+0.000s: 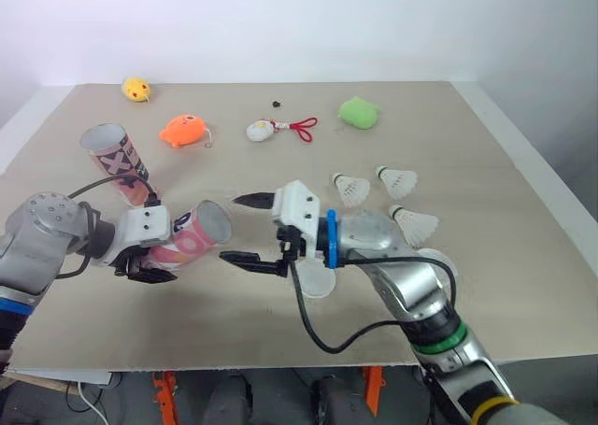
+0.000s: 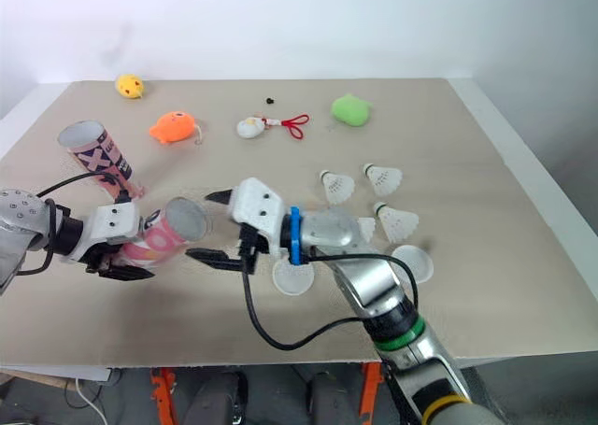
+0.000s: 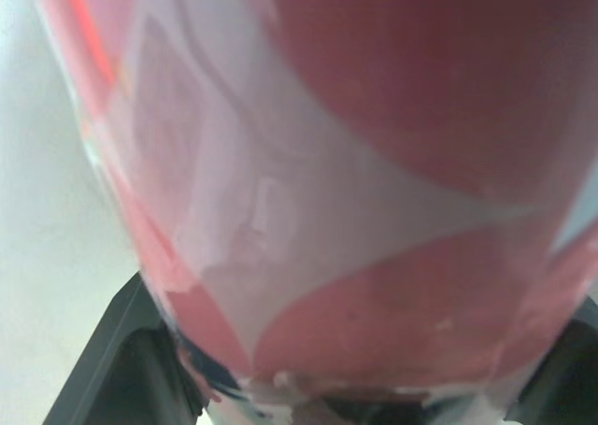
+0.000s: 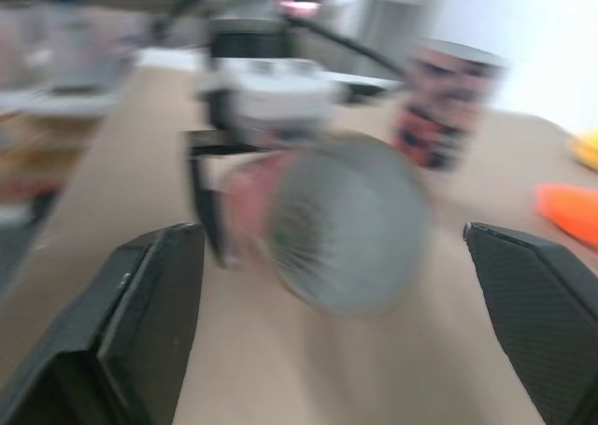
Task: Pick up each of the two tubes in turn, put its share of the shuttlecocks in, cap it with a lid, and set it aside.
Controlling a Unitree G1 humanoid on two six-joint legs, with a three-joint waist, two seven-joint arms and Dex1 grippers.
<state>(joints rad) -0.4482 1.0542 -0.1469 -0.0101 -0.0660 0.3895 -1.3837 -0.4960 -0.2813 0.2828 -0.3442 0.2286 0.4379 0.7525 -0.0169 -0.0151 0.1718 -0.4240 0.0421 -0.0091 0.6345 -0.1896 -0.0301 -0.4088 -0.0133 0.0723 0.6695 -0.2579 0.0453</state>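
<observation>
- The pink-and-white cardboard tube (image 1: 192, 236) is clamped by the left gripper (image 1: 157, 257) at the near left, on its side, open mouth turned right.
- The right gripper (image 1: 234, 229) is held spread open just right of that mouth, apart from it.

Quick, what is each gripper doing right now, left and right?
Left gripper: shut on the pink tube.
Right gripper: open, holding nothing, at the tube's open mouth.

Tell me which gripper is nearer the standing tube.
Left. The left gripper, holding the pink tube, is close beside the standing tube; the right gripper is farther off to its right.
</observation>
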